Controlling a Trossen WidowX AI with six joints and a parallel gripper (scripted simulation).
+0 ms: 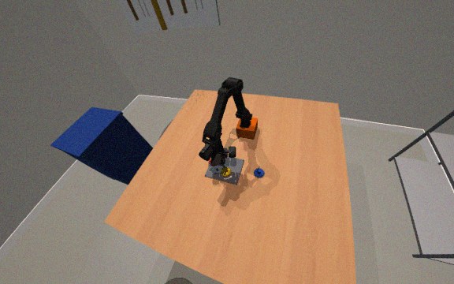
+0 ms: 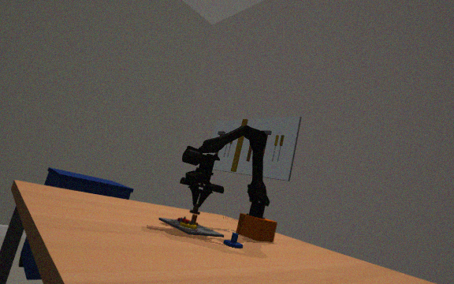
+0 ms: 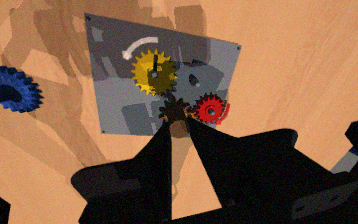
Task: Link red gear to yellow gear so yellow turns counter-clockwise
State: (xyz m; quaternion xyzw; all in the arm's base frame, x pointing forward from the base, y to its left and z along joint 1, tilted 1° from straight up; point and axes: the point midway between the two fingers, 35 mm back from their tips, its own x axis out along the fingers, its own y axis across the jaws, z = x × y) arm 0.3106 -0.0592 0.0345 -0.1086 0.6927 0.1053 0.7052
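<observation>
Working left to right in the wrist view, you have the loose blue gear [image 1: 258, 173] [image 2: 228, 244] [image 3: 22, 90] standing on the table, off at about ten o'clock from the gripper [image 1: 218, 161] [image 2: 195, 209] [image 3: 178, 123]. Its stem looks the natural place to grasp; leave the teeth alone.

Next comes the grey board [image 1: 238, 166] [image 2: 210, 234] [image 3: 105, 100], with the yellow gear [image 1: 225, 172] [image 2: 188, 226] [image 3: 145, 72] toward eleven o'clock. Your fingers are clamped on a dark brown gear [image 2: 195, 212] [image 3: 174, 109], which hangs above the board. I'd expect it to be light and rigid, perhaps slick at the stem, so keep it upright and press straight down.

Just right of it, an orange-brown gear [image 2: 194, 218] [image 3: 189, 112] peeps out, mostly hidden (its seating can't be judged here). A dark peg [image 1: 217, 170] [image 3: 194, 81] shows around one o'clock. The red gear [image 1: 210, 161] [image 2: 182, 220] [image 3: 209, 109] sits near three o'clock. Watch that you don't knock the orange-brown gear's stem as you lower.

As for containers, the large blue box [image 1: 93, 126] [image 2: 89, 183] beyond the table may be one; you can't see any contents. None of the visible gears sits in a container.
</observation>
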